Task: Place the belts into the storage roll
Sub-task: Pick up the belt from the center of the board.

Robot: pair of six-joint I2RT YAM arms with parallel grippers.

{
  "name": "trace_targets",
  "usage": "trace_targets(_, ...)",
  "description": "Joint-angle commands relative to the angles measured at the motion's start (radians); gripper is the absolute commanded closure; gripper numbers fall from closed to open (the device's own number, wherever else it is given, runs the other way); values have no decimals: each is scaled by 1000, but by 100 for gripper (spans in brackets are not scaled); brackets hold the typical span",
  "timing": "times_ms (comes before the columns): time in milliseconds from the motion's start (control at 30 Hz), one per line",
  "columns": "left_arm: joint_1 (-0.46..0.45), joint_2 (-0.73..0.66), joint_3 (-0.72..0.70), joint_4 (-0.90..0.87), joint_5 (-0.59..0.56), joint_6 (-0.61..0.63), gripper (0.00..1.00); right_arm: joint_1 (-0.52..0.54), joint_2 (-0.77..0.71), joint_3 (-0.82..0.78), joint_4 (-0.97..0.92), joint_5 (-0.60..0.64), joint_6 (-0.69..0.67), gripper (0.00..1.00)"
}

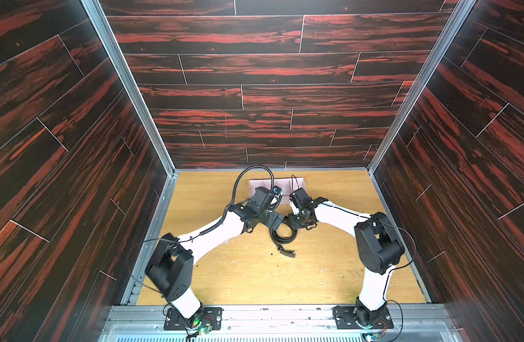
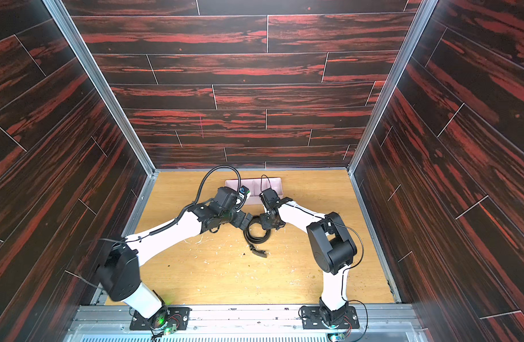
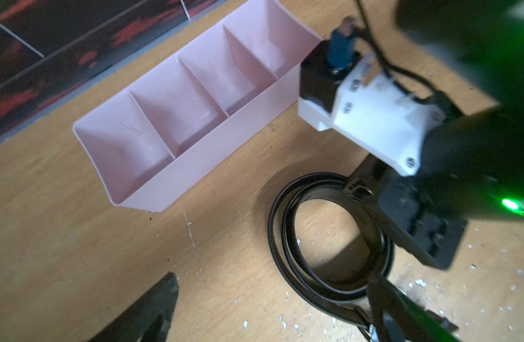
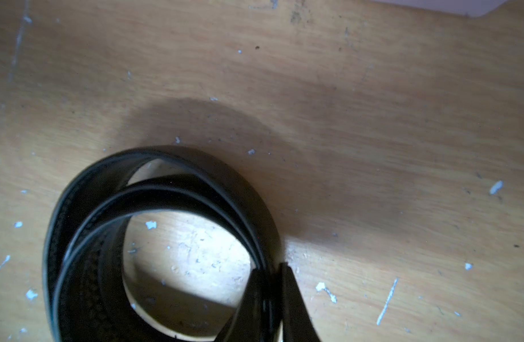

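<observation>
The belt (image 1: 284,237) (image 2: 256,235) is a black strap in a loose coil, standing on edge at the table's middle. Its buckle (image 1: 287,252) trails toward the front. My right gripper (image 4: 271,269) (image 1: 294,222) is shut on the strap layers at the coil's side (image 4: 165,183). My left gripper (image 3: 274,281) (image 1: 275,220) is open just left of the coil. One finger (image 3: 165,284) is over bare table, the other at the strap (image 3: 300,277). The storage roll (image 3: 210,154) (image 1: 254,185) (image 2: 277,183), a pale pink tray with empty compartments, lies behind both grippers, partly hidden in both top views.
Dark red wood-pattern walls (image 1: 254,88) close in the table on three sides. White flecks (image 4: 326,288) are scattered over the wooden tabletop (image 1: 240,275). A black cable (image 1: 248,174) loops above the left wrist. The arm bases (image 1: 192,318) stand at the front edge.
</observation>
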Motion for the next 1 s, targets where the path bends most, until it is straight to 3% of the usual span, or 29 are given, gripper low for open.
trace_targets(0,3,29,31,-12,-19,-99,0,23,49,-2,-64,29,32,98)
trace_targets(300,5,195,136,-144,31,-176,7,47,68,-1,-59,67,44,97)
trace_targets(600,4,274,163,-194,50,-193,12,44,45,-55,30,1,44,94)
trace_targets(967,7,409,269,-290,98,-220,33,31,8,-96,76,-44,43,86)
